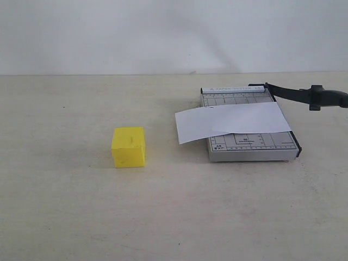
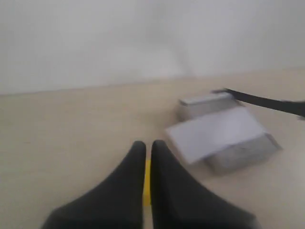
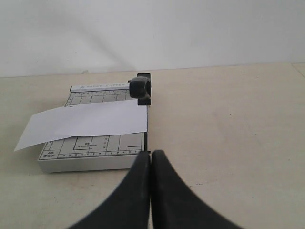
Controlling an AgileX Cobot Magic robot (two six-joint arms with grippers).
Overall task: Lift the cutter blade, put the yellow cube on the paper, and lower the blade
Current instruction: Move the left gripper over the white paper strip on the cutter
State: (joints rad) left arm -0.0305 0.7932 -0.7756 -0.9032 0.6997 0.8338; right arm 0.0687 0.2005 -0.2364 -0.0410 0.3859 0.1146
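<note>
The blade (image 1: 293, 93) stood raised, hinged at the far right corner of the grey board (image 1: 255, 147), with its thick handle (image 1: 326, 98) out to the right and clear of the cutting edge. Step 1 of 3 therefore looked done, and the cube was the step in hand. The yellow cube (image 1: 129, 147) sat alone on the table (image 1: 65, 206), well to the left of the board and a little nearer, with nothing touching it. The paper (image 1: 234, 120) lay across the middle of the board, its left end overhanging the board's left edge. The left pincer (image 2: 145, 143) was pressed almost together and empty, with a sliver of yellow showing through the slit between its fingers. The right pincer (image 3: 151, 152) was pressed together and empty, pointing toward the board's near right corner. The next move would likely call for the left pincer to spread, drop over the cube and pinch it. No container was in view; the board carried only the paper.
</note>
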